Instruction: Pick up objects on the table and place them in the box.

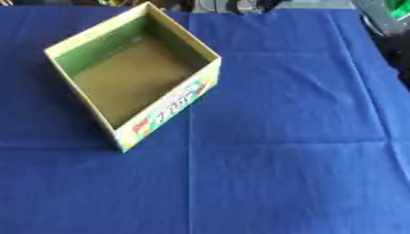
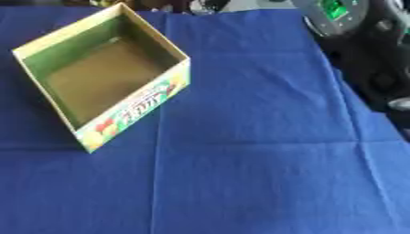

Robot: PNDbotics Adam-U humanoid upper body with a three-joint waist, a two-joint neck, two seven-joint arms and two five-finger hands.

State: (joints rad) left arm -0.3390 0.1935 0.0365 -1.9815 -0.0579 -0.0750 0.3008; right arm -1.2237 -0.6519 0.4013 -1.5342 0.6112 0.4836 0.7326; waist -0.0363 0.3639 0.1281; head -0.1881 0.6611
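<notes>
The near part of the table (image 1: 280, 183) fills the lower half of the frame. It is covered by a blue cloth (image 1: 304, 114) that shows fold creases: one runs up and down through the middle of the frame, another crosses it from side to side a little below the centre.

Farther back, in the upper left of the frame, the box (image 1: 168, 109) stands on the cloth, turned so that one corner points toward the lower left. It is open at the top. Its inner walls are greenish and pale, its floor is brown, and the floor looks bare. The outer wall that faces the lower right bears a colourful print in red, green and yellow on a light ground; the lettering cannot be read.

Over the table's far right edge, in the upper right of the right eye view, there is the robot's dark right arm with a small green patch (image 2: 332, 8) on it.

Neither hand shows in either view, so whether each is released, clenched or grasping something cannot be told.
</notes>
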